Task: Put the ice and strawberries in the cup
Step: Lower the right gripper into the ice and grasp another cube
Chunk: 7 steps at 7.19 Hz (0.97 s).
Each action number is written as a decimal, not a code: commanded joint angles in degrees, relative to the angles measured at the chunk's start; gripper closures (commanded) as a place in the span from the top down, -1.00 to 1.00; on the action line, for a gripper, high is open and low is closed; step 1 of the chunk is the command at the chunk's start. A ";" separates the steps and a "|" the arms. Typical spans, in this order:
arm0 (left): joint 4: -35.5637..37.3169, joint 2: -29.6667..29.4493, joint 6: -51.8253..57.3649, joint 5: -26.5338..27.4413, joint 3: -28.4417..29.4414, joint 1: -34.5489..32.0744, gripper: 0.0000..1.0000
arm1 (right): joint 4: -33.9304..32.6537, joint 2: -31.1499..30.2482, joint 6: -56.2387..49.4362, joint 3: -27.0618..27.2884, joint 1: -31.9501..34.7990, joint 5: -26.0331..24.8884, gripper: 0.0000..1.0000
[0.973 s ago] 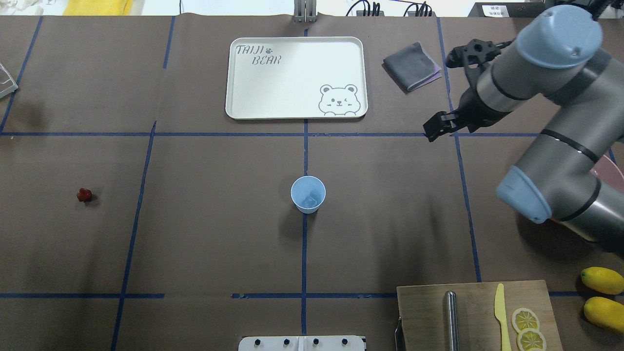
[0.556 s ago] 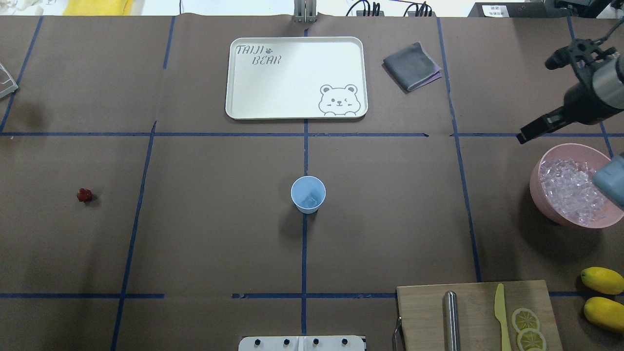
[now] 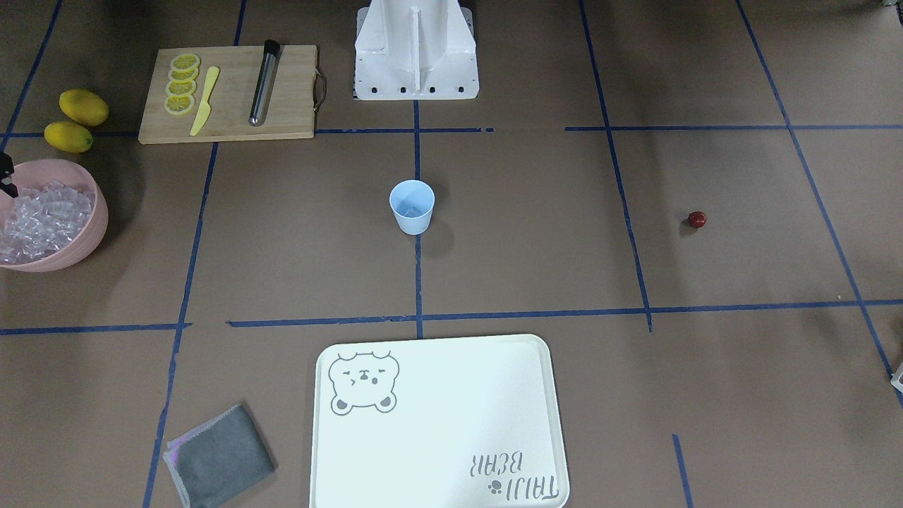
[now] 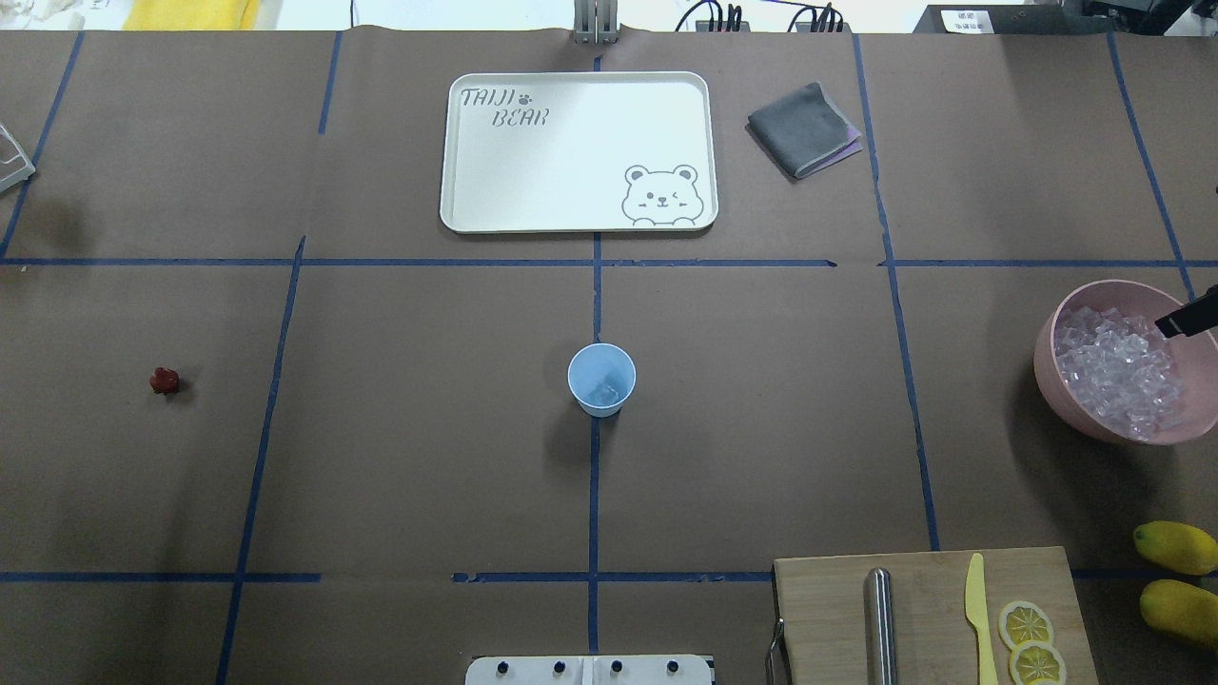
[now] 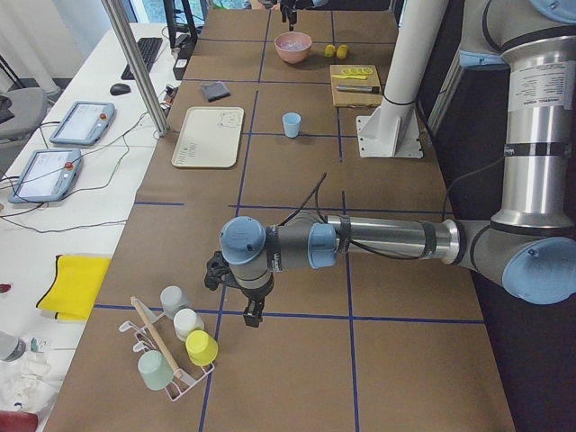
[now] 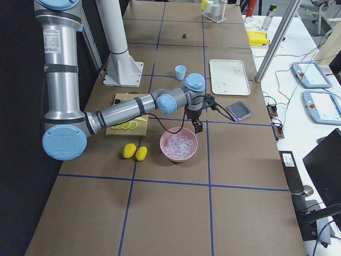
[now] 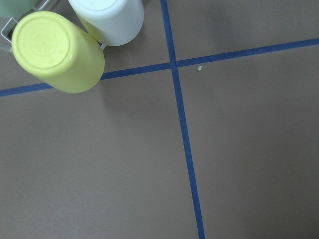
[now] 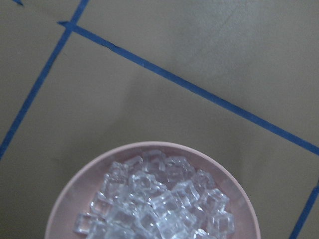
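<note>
Moved: right arm swung rightward across the surface (image 4: 400, 457); right pincer (image 4: 1185, 322) now hangs over the pink bowl (image 4: 1051, 381).
Ice (image 4: 1118, 376): heaped in that bowl, directly under the pincer; perhaps one cube in the cup (image 4: 601, 379), mid-surface.
Strawberry (image 4: 165, 381): far left, well apart.
Grip: cannot tell for right pincer or left pincer (image 5: 255, 317).

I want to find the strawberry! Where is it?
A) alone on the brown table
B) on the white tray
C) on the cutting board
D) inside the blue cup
A: the strawberry lies by itself on the table, far off to one side of the cup.
</note>
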 commanded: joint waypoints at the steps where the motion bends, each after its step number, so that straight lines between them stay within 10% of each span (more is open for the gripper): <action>1: -0.07 0.00 0.03 0.00 0.08 0.00 1.00 | 3.60 -1.33 5.01 -0.74 -0.96 -1.35 0.98; 7: -0.07 0.00 0.03 0.00 0.08 0.00 1.00 | 16.70 -0.98 15.58 -7.24 -5.63 -2.40 0.91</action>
